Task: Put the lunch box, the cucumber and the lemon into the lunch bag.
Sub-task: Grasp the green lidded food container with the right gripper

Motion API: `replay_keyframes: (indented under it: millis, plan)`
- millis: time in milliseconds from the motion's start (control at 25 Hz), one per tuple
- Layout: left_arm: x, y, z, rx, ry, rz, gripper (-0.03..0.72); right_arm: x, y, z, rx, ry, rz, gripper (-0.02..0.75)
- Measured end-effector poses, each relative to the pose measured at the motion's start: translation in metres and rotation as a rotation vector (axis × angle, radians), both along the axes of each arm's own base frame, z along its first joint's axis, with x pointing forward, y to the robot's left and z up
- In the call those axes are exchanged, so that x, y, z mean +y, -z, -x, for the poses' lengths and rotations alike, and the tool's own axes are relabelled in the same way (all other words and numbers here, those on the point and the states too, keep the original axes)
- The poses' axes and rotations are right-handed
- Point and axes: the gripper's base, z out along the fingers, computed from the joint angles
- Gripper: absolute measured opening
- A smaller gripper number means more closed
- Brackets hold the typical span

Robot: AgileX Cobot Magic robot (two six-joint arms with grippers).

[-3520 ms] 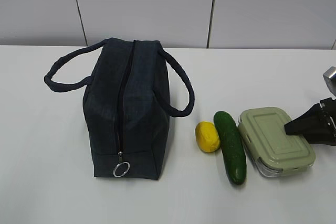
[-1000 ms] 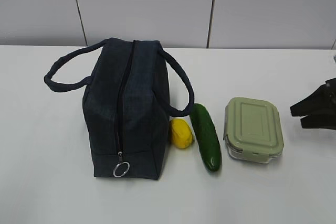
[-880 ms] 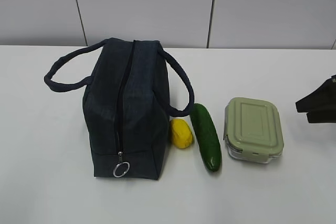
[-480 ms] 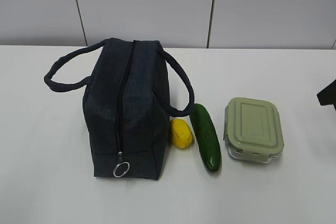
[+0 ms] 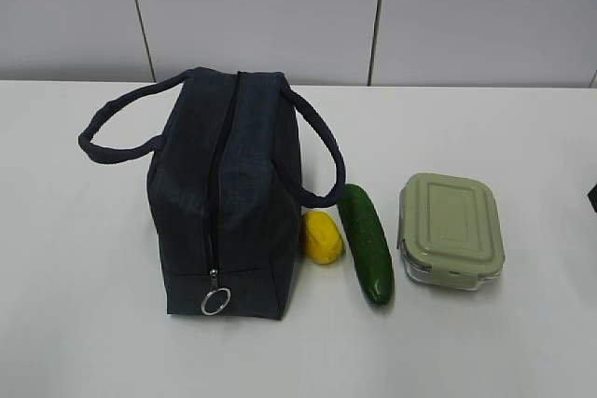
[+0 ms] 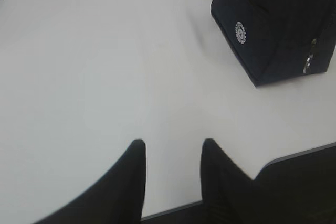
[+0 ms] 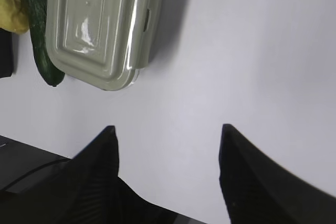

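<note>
the bag (image 5: 229, 193) is dark navy, plain, with a black zipper (image 5: 217, 184) and a silver ring pull (image 5: 215, 301); a small white round logo (image 6: 241, 32) marks one end. the lemon (image 5: 322, 237) is bright yellow. the cucumber (image 5: 366, 241) is dark green. the box (image 5: 451, 228) has a pale sage-green lid over a clear base. the worktop (image 5: 485, 342) is white. the wall (image 5: 252, 16) is pale grey with dark seams. both end effectors, left (image 6: 170, 153) and right (image 7: 168, 140), are black.
</note>
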Motion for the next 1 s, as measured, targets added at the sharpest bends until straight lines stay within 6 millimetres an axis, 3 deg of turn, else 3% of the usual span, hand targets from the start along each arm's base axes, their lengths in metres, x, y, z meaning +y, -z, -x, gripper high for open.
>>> replay_keyframes:
  millis: [360, 600, 1000]
  plan:
    - [0.000, 0.000, 0.000, 0.000, 0.000, 0.000, 0.239, -0.001, -0.002, -0.001, -0.005, 0.011, 0.002, 0.453]
    - [0.000, 0.000, 0.000, 0.000, 0.000, 0.000, 0.239, -0.001, 0.005, -0.004, -0.009, 0.146, -0.009, 0.454]
    - [0.000, 0.000, 0.000, 0.001, -0.001, 0.002, 0.239, 0.022, 0.013, -0.013, -0.170, 0.063, -0.306, 0.453]
